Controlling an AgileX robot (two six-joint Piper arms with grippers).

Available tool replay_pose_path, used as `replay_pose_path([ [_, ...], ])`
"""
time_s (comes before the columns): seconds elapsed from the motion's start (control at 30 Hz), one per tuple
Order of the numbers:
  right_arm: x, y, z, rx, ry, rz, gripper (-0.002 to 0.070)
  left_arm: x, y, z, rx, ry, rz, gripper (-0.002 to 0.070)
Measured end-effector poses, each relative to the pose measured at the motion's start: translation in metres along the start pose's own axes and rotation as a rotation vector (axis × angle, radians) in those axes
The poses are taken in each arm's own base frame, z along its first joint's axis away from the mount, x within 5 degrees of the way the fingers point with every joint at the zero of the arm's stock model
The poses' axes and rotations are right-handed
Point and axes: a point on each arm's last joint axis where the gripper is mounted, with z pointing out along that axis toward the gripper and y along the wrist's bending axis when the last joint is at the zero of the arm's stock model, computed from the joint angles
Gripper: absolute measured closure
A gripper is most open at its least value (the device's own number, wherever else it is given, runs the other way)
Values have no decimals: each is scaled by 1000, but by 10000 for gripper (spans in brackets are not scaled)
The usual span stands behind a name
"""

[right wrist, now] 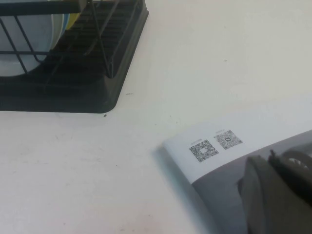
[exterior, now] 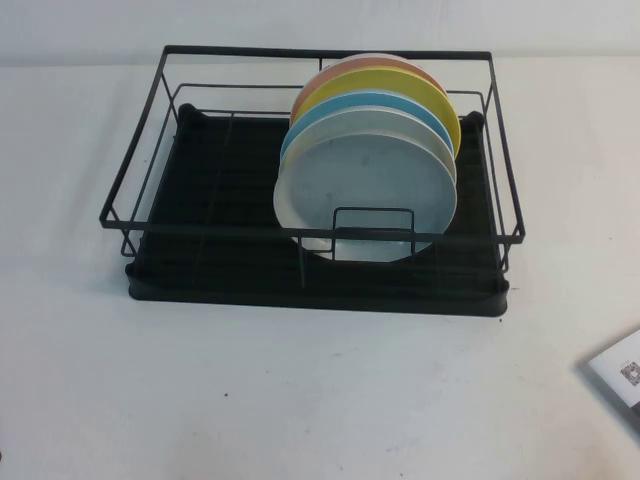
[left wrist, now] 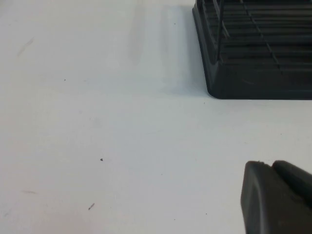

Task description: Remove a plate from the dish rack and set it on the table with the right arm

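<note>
The black wire dish rack [exterior: 300, 232] stands at the middle of the white table [exterior: 300, 400]. Several plates stand on edge in its right half. The frontmost is the pale grey-blue plate [exterior: 370, 190]; behind it show white, sky-blue, yellow and orange rims. The plate also shows through the wires in the right wrist view [right wrist: 27, 44]. Neither arm shows in the high view. My right gripper [right wrist: 268, 158] is shut and empty, low over a printed sheet, right of the rack's front right corner [right wrist: 73, 92]. My left gripper [left wrist: 270, 165] is shut and empty above bare table near the rack's front left corner [left wrist: 258, 73].
A sheet of paper with QR codes [right wrist: 214, 146] lies on the table under my right gripper; its corner shows at the right edge of the high view [exterior: 620, 375]. The left half of the rack's ribbed tray [exterior: 220, 180] holds no plates.
</note>
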Motion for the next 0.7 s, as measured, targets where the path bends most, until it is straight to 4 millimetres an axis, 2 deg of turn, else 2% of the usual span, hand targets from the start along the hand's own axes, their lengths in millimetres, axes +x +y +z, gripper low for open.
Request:
replay_pose_path([
  [0.7, 0, 1, 0, -6, -1, 15, 694, 0, 0, 0, 0, 0, 0, 679],
])
